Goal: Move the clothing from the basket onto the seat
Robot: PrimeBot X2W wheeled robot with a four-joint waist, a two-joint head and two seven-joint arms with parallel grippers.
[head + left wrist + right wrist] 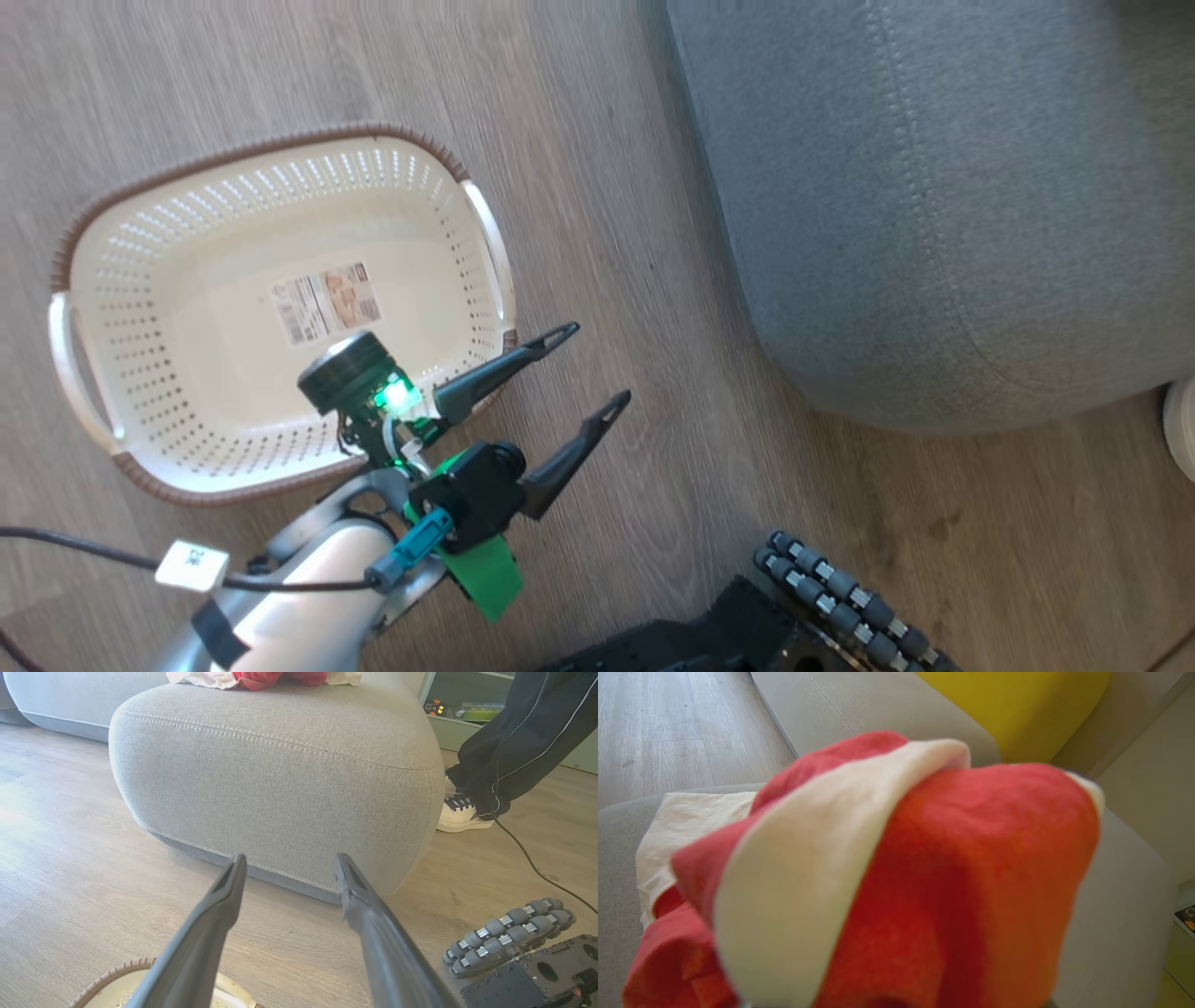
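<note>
1. Hovering wide open and empty, the left gripper (pixel 596 366) is hanging by the bare basket (pixel 261 149).
2. The clothing (pixel 924 882) is lying on the seat (pixel 280 788), close against the right gripper; whether that gripper is holding it I cannot tell.

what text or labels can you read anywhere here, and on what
basket base label: print and what looks like a barcode, too blurred to read
white cable tag: two dark marks, too small to read
shelf packs: too small to read
</note>
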